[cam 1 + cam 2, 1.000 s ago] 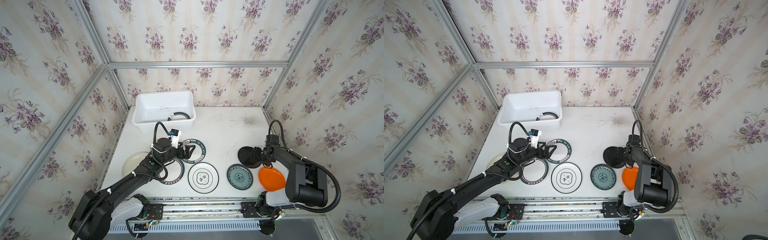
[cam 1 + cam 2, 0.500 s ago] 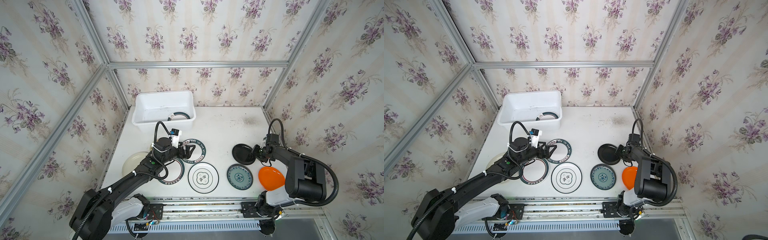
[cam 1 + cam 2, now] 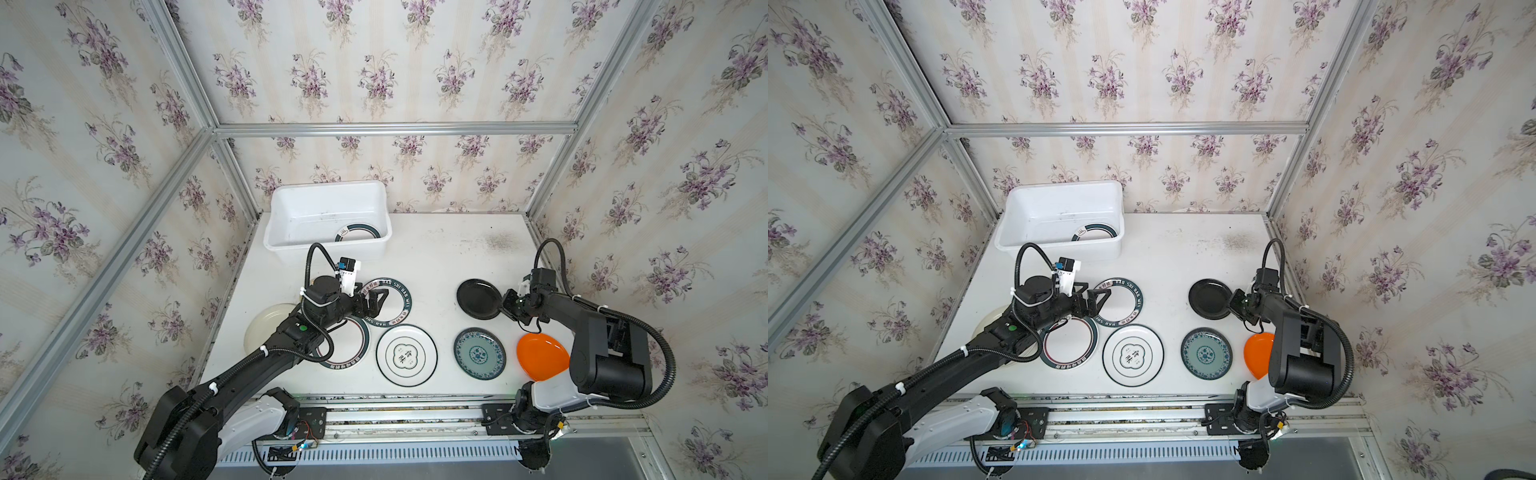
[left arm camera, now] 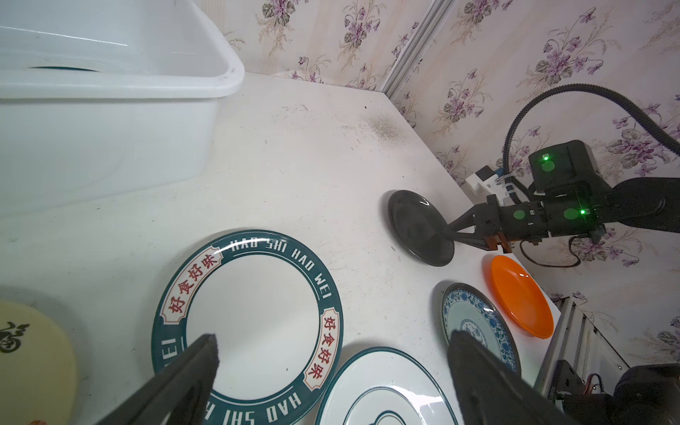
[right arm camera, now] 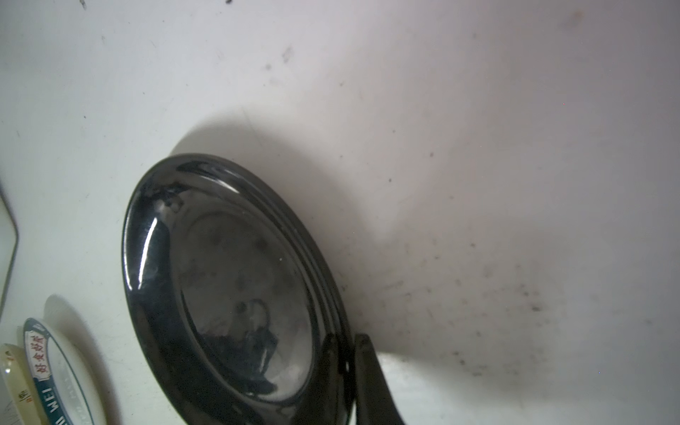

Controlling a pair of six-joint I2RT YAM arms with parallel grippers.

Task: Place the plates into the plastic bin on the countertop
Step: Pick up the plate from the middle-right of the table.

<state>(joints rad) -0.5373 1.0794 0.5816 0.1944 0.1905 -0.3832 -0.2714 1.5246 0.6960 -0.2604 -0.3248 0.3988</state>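
Black plate (image 3: 478, 298) shifted leftward, right claw (image 3: 504, 304) pinching its rim, left claw (image 3: 378, 301) wide open, empty

Both top views look steeply down from high over the front rail (image 3: 395, 409), facing the back wall (image 3: 395, 166). They stand far enough off to hold the whole countertop (image 3: 436, 257) and the bin (image 3: 291, 208), and they share nearly everything, with a slight sideways offset. The left wrist view sits low over the countertop, looking across it toward the right arm (image 4: 644, 206), with the bin's corner at its edge. The right wrist view is nearest, close against the black plate (image 5: 235, 279), which all four views share.
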